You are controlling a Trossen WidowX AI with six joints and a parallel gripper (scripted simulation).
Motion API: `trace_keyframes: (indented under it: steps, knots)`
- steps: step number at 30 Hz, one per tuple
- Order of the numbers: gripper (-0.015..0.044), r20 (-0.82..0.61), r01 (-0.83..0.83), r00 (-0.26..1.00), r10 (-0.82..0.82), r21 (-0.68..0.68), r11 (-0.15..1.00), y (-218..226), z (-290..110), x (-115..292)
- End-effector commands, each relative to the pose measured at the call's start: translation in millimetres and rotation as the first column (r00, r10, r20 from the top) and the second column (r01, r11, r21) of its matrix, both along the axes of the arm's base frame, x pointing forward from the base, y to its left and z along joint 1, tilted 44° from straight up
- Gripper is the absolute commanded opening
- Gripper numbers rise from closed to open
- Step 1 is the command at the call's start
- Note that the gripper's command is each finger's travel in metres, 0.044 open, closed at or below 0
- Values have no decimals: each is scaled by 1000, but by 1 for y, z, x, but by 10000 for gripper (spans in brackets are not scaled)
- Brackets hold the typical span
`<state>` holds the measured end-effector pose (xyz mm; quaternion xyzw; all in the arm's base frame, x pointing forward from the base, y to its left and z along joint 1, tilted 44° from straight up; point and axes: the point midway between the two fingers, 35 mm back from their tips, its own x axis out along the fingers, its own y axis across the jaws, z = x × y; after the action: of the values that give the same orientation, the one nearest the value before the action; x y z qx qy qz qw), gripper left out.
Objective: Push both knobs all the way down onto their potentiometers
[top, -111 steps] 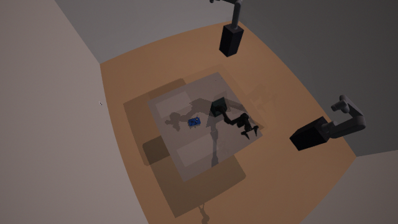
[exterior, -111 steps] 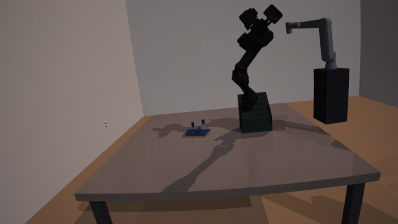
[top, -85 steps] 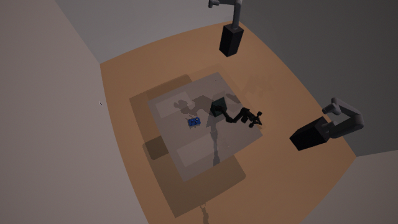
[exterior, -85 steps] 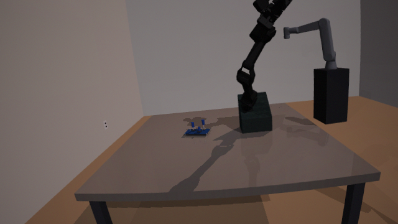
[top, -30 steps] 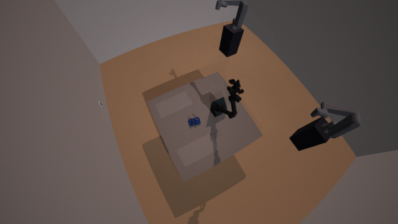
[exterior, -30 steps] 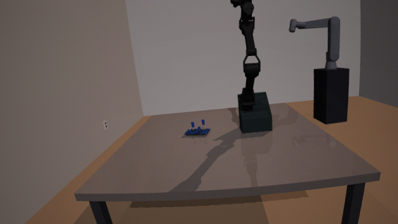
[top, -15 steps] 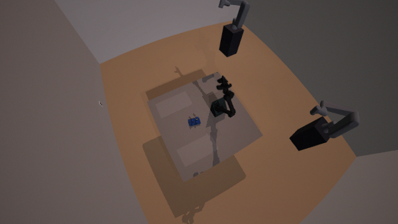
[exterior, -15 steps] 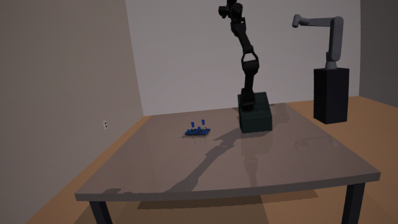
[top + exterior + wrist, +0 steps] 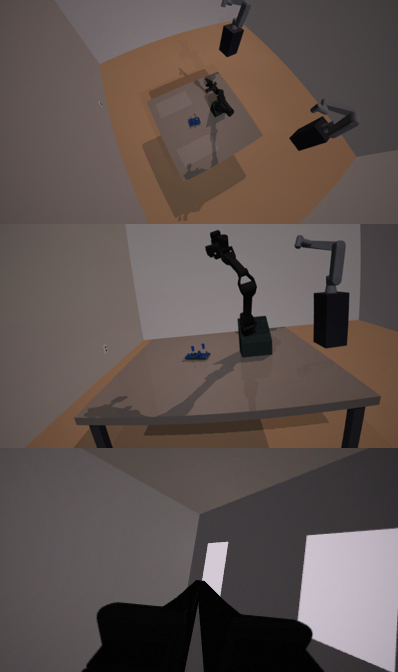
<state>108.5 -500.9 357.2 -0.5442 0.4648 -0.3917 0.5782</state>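
The blue circuit board (image 9: 194,121) (image 9: 197,356) stands on the grey table (image 9: 236,134) (image 9: 280,386), left of my arm's base. Two blue knobs, the left knob (image 9: 192,348) and the right knob (image 9: 203,345), stick up high on thin shafts above the board. My gripper (image 9: 206,80) (image 9: 214,236) (image 9: 199,584) is shut with nothing between the fingers. It is raised high above the table, well away from the board, and points up towards a corner of the room. The wrist view shows only walls and ceiling past the closed fingertips.
My arm's dark base block (image 9: 255,340) (image 9: 217,109) sits on the table right of the board. Two grey arms on black pedestals (image 9: 330,318) (image 9: 231,40) (image 9: 308,134) stand on the floor beyond the table.
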Motion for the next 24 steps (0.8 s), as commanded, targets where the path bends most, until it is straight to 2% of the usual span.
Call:
trace_keyframes:
  steps: [1, 12, 24]
  knots:
    - [0, -7, -95, 995, 97, 133, 987, 5, -44, 35]
    - [0, 27, -284, 953, 302, 430, 857, 44, -137, 111]
    - [0, 90, -406, 866, 492, 702, 586, 119, -227, 174]
